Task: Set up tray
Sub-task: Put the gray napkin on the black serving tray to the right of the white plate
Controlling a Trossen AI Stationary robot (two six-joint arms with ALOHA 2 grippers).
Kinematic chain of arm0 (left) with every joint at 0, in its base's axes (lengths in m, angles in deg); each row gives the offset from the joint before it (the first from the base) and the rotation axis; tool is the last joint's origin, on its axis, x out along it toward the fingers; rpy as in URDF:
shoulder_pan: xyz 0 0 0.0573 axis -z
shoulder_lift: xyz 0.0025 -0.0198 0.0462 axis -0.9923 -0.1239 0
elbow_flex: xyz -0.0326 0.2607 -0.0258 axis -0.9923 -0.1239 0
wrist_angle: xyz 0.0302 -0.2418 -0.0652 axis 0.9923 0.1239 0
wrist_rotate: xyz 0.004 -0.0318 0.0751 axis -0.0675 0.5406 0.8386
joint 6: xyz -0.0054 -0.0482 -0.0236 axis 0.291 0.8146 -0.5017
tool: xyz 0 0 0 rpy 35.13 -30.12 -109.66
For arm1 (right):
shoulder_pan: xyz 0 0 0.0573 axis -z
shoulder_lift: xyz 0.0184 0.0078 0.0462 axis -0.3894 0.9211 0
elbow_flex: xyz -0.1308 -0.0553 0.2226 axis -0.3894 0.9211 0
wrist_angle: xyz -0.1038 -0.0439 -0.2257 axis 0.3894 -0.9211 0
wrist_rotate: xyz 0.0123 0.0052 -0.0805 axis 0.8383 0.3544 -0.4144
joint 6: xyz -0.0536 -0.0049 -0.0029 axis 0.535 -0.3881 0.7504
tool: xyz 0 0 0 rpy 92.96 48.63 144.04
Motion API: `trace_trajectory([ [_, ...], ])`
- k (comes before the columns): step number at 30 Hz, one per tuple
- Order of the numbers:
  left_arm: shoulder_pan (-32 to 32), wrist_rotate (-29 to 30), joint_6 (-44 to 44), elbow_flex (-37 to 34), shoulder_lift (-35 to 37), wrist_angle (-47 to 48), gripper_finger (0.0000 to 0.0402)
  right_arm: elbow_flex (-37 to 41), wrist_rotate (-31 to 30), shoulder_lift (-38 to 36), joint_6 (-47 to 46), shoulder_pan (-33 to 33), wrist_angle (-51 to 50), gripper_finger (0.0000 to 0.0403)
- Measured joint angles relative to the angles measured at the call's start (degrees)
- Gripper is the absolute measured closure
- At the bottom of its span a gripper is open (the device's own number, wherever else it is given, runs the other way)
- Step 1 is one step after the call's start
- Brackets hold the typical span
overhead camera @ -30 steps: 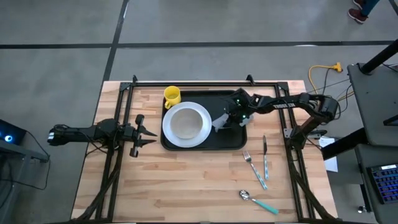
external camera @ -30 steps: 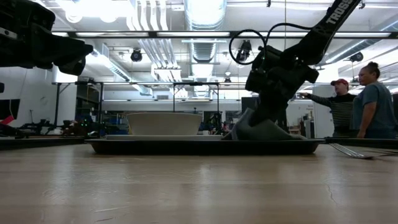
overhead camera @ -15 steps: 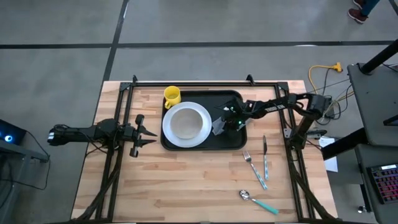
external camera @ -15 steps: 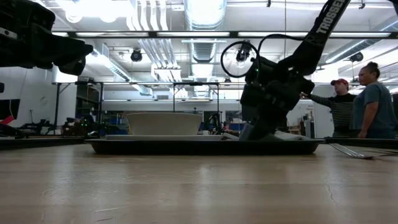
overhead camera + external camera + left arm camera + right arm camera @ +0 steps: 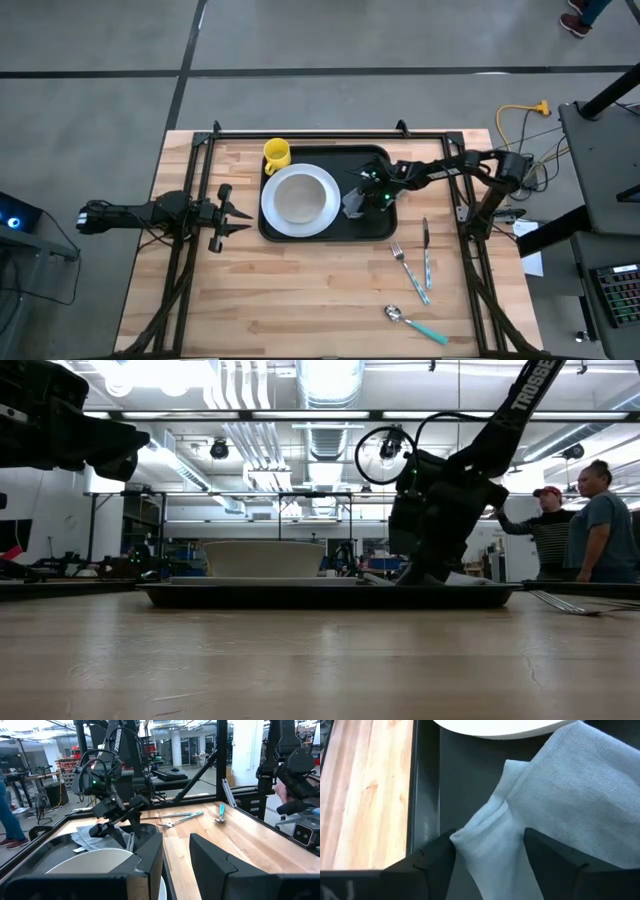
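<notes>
Right gripper low over the tray, fingers apart, straddling a grey cloth lying flat on the tray floor; nothing gripped. Cloth sits just beside the plate. Yellow cup at the tray's far corner. Left gripper waits well apart, fingers parted, empty. Fork, knife, spoon on the table, nearer the right arm.

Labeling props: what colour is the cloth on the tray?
Pale blue-grey cloth, clearest in the right wrist view.

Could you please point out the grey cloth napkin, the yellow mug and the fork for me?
grey cloth napkin (image 5: 555, 795): right wrist view, on its flat woven middle.
yellow mug (image 5: 276, 153): high view, on its rim.
fork (image 5: 409, 272): high view, on its handle.
</notes>
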Motion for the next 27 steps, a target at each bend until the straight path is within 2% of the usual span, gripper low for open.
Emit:
trace_trajectory([
  [7,-0.01,-0.01,0.0,0.0,0.0,0.0,0.0318,0.11,-0.16,-4.07,-2.59,0.22,-5.54,0.0157],
  [17,0.0,-0.01,0.0,0.0,0.0,0.0,0.0318,-0.6,-0.86,-10.45,-2.72,0.56,-7.29,0.0161],
  [19,0.01,0.01,0.0,0.0,0.0,-0.01,0.0318,-0.88,-4.37,-11.65,-6.19,0.88,-7.65,0.016],
  [21,0.01,0.01,0.0,0.0,0.0,0.0,0.0318,-1.69,-10.73,-12.31,-9.81,0.95,-10.95,0.0159],
  [24,0.01,-0.01,0.0,0.0,0.0,0.0,0.0318,-4.3,-22.01,-12.41,-14.07,0.89,-19.8,0.0158],
  [27,0.0,-0.01,0.0,0.0,0.0,-0.01,0.0318,-7.11,-29.83,-11.38,-17.22,0.22,-28.41,0.0161],
])
